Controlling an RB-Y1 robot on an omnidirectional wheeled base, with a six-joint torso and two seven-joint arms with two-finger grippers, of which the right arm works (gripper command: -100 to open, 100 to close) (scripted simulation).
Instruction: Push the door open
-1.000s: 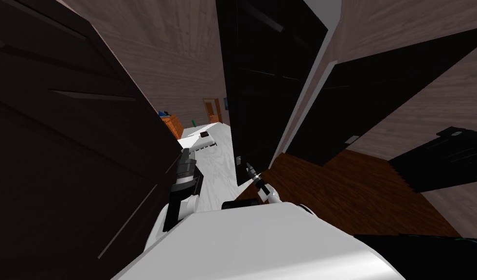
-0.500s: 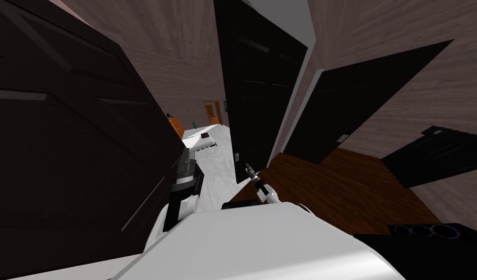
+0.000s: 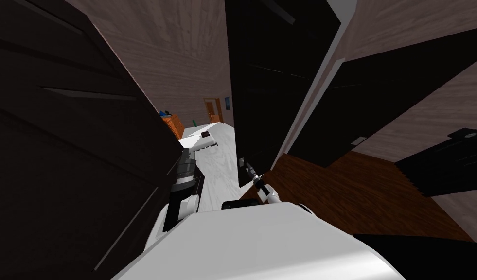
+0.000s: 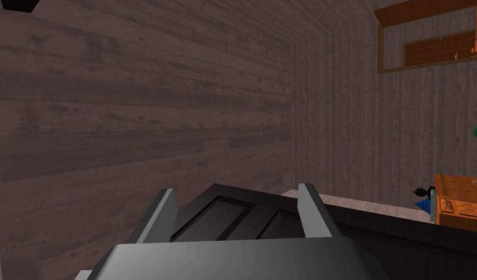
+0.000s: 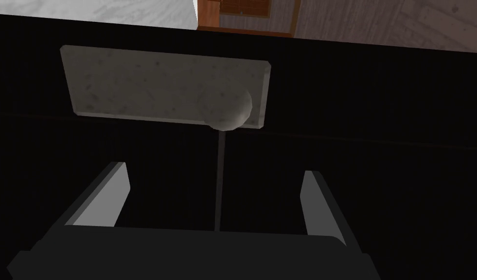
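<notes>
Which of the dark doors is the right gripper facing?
The middle door, bearing the grey plate and round knob; the right gripper points at it, open. The left door and right door stand aside.

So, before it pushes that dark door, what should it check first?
1. Right gripper faces the door: ok.
2. Its fingers are open and empty: ok.
3. Knob on the grey plate lies ahead, in line with the gap between the fingers: ok.
4. Fingers touching the door: cannot tell.
5. Left gripper is open and away from the door, beside a dark panelled surface: ok.
6. Room for the door to swing: cannot tell.
</notes>
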